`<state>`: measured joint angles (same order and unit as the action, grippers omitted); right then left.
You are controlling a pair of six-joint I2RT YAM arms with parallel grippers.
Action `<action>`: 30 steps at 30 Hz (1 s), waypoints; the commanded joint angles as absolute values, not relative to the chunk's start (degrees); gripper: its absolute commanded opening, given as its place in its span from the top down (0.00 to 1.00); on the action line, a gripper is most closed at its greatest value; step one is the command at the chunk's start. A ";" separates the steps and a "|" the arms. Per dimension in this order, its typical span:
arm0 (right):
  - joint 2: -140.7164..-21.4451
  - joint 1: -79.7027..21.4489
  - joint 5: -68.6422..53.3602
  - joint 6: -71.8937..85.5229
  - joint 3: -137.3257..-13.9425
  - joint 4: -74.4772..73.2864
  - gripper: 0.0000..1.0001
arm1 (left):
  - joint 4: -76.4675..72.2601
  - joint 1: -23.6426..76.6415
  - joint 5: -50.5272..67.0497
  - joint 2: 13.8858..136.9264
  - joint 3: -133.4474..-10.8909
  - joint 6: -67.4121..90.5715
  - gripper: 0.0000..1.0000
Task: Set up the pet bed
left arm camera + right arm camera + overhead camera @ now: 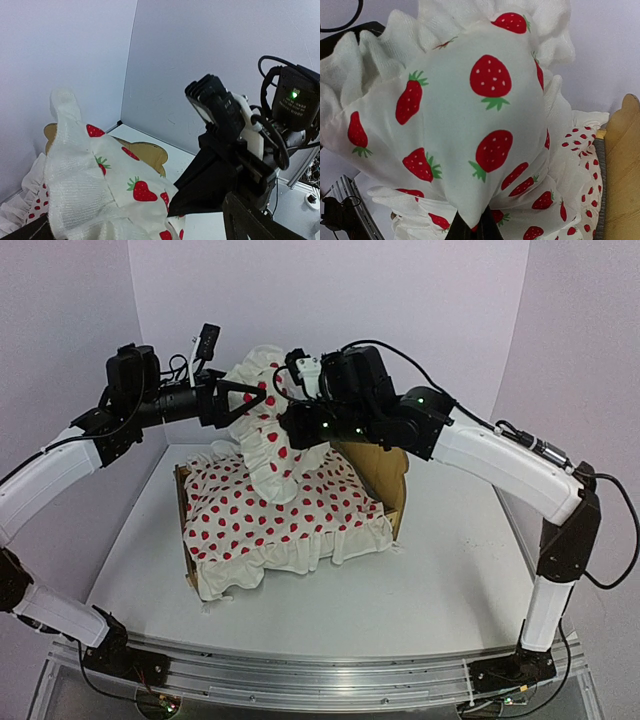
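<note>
The pet bed (390,490) is a little light plywood frame, sitting flat and upright, mostly buried under the red-spotted duvet (290,515). Its tall wavy headboard (150,152) pokes up past the duvet's right edge. The low footboard (183,525) peeks out at the duvet's left edge. A sliver of dark grey base (600,170) shows under it.

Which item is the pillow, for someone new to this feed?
Find the plywood pet bed mid-table, draped with the dotted duvet. The pillow hangs above its far side, pinched by the jaws of the right arm. Unlike the flat duvet, it is small, airborne and shows larger strawberries.
</note>
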<state>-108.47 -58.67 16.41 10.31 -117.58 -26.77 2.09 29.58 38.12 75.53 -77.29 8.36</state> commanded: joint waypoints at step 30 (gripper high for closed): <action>-100.38 -58.74 15.54 -21.69 -94.83 1.90 0.25 | 8.93 27.51 48.28 80.69 -84.03 0.01 1.00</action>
<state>-103.48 -58.57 12.52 -20.24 -94.65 -4.33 8.12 27.44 45.96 80.65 -80.76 2.87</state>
